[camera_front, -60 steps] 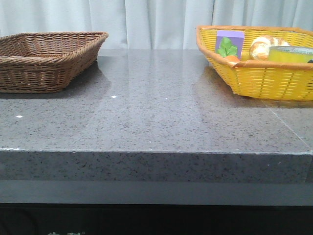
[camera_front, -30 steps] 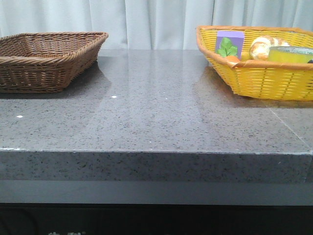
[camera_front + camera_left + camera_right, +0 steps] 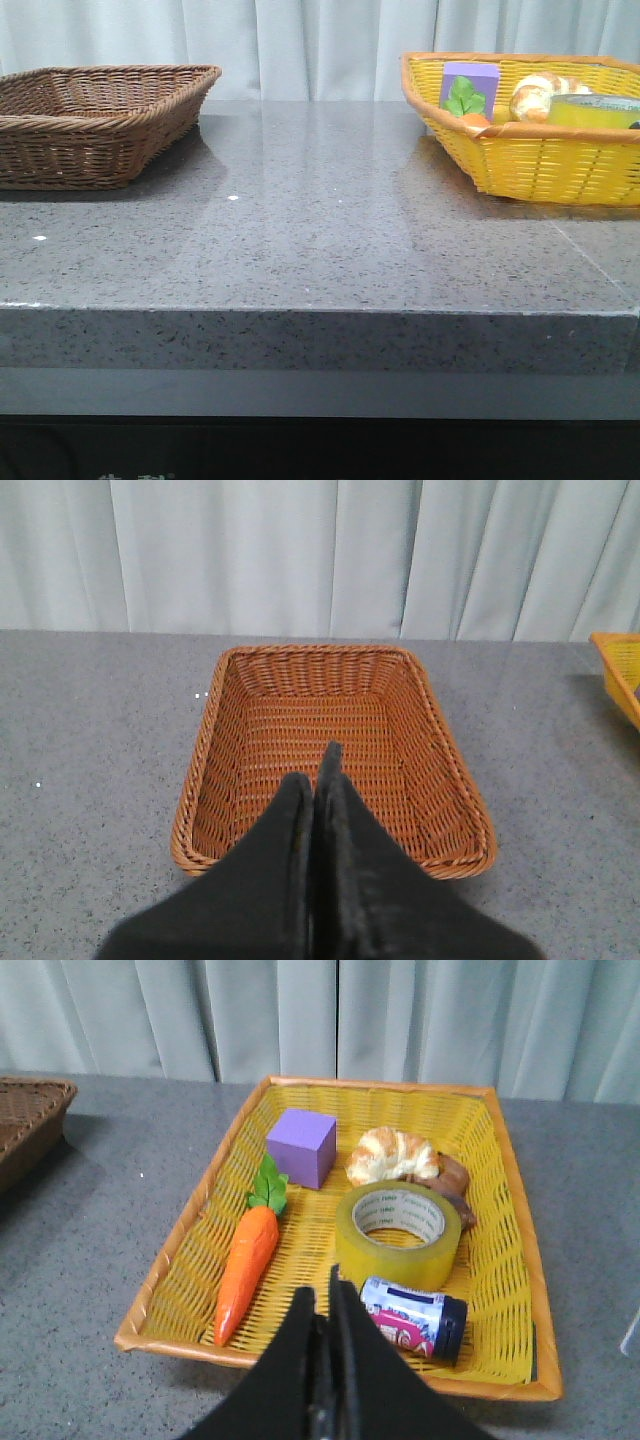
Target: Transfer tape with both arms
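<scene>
The tape (image 3: pixel 397 1231), a wide translucent yellow roll with a white core, lies flat in the yellow basket (image 3: pixel 190 1222); in the front view only its top (image 3: pixel 594 110) shows over the rim. My right gripper (image 3: pixel 321 1300) is shut with nothing in it, hovering over the basket's near edge, short of the tape. My left gripper (image 3: pixel 316 772) is also shut and empty, held above the near end of the brown wicker basket (image 3: pixel 445 762). Neither arm appears in the front view.
In the yellow basket (image 3: pixel 520 150) with the tape lie an orange carrot (image 3: pixel 245 1263), a purple cube (image 3: pixel 301 1147), a croissant (image 3: pixel 394 1155) and a small can (image 3: pixel 413 1318) on its side. The brown basket (image 3: pixel 95 125) stands at the table's far left, with nothing in it.
</scene>
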